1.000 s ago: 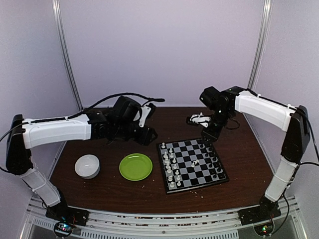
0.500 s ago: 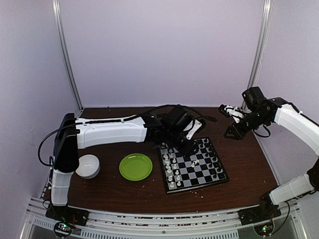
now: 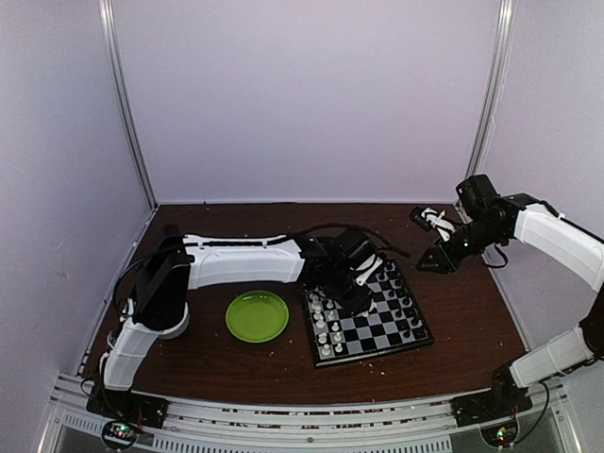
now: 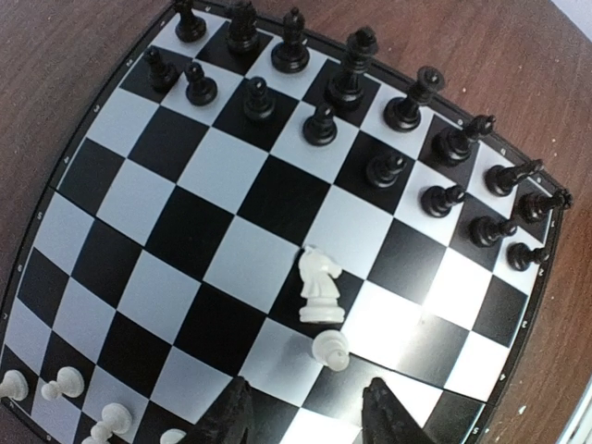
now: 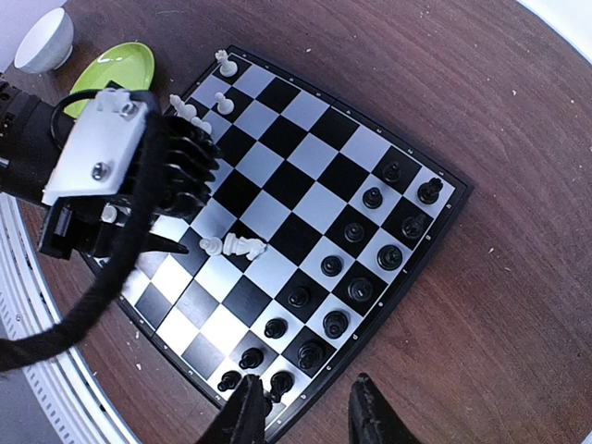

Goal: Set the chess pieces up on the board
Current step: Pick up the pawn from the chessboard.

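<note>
The board (image 3: 377, 326) lies right of centre on the brown table. White chess pieces (image 3: 322, 326) line its left edge, black pieces (image 3: 406, 304) its right edge. My left gripper (image 3: 354, 294) hovers over the board's middle, open and empty. In the left wrist view its tips (image 4: 310, 421) sit just short of a white pawn (image 4: 331, 350) and a white knight (image 4: 319, 287) on the board (image 4: 231, 185). My right gripper (image 3: 427, 264) hangs beyond the board's far right corner, open and empty. Its wrist view (image 5: 308, 412) looks down on the board (image 5: 305, 185), the pawn (image 5: 213, 245) and the knight (image 5: 245, 245).
A round green plate (image 3: 257, 315) lies left of the board and also shows in the right wrist view (image 5: 116, 67). A white bowl (image 5: 44, 39) stands to the left of it, mostly hidden behind the left arm from above. Pale crumbs (image 3: 382, 370) dot the table's front.
My left arm swung right from the back left and stretched over the board's middle. My right arm drew back from the board's far side to the right.
</note>
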`<state>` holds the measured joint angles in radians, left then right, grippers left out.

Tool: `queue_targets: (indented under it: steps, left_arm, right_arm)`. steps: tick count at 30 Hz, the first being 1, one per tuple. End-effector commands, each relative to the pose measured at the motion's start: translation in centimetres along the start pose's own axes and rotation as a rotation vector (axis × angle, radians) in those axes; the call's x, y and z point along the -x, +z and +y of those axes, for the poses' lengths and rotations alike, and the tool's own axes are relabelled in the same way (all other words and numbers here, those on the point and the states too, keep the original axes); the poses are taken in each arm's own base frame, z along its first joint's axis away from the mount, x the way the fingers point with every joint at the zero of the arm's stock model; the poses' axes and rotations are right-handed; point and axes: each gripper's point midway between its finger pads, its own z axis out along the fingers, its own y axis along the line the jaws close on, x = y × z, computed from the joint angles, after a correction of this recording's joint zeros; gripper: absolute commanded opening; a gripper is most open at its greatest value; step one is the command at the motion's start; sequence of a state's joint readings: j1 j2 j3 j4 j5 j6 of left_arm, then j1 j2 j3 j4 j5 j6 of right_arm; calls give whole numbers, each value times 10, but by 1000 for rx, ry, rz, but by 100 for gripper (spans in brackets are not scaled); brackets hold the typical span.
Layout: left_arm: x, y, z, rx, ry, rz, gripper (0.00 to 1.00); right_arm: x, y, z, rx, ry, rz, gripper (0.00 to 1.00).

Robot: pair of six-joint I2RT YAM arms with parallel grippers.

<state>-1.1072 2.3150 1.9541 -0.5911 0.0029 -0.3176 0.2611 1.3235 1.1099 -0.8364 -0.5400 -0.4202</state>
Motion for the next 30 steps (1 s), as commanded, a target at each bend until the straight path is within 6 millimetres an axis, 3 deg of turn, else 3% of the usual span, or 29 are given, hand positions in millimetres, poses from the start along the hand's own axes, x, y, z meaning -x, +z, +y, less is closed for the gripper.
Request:
queue_targets:
  steps: [1, 24, 30]
  left_arm:
    - [7, 4, 2, 11, -12, -13, 41]
    - [2, 26, -5, -28, 7, 20, 28]
    - [0, 27, -8, -46, 9, 26, 31]
  right_arm:
    - [3, 0, 1, 19, -17, -16, 33]
    - [-4, 8, 1, 36, -13, 20, 32]
    - [-6, 11, 1, 47, -8, 32, 32]
